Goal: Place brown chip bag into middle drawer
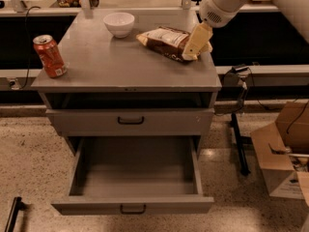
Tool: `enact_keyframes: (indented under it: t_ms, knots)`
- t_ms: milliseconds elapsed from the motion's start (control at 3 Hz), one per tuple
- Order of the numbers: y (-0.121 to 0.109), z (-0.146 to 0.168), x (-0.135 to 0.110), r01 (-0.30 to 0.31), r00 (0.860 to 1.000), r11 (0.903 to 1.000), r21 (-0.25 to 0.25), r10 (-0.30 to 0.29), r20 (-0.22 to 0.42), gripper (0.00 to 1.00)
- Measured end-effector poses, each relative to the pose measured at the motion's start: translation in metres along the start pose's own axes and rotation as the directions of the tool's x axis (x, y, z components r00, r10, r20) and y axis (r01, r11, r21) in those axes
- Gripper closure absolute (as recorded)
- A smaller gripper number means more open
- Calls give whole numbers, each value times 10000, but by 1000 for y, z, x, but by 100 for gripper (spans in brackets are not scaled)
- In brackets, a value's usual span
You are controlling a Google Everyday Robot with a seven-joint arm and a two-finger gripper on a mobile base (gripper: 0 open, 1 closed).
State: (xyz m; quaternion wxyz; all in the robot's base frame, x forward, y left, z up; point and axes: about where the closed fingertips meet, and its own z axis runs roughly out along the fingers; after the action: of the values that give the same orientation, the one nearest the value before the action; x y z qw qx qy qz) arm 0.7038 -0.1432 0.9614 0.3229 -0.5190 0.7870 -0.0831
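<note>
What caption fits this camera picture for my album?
Gripper at the brown chip bag on the cabinet top; middle drawer open below.

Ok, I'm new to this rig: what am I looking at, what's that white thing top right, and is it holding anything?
This is one camera view, looking down at the front of a grey cabinet. The white shape at top right is the robot's arm, ending in its pincer, which is at the right end of the brown chip bag. The bag lies on top of the cabinet; whether it is gripped cannot be told. Also on top: a white bowl and a red soda can. Below, the middle drawer is pulled out and the upper drawer is closed.
</note>
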Motion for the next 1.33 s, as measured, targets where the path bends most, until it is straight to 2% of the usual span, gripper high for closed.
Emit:
enact_keyframes:
  t_ms: [333, 667, 1000, 1333]
  knots:
    - [3, 34, -1, -335, 9990, 9993, 179, 340, -294, 0]
    - [10, 66, -5, -838, 9964, 9965, 0, 838, -154, 0]
    - [20, 99, -3, -1377, 9905, 9896, -419, 1374, -99, 18]
    - [25, 120, 4, -1721, 9850, 9837, -514, 1713, -188, 41]
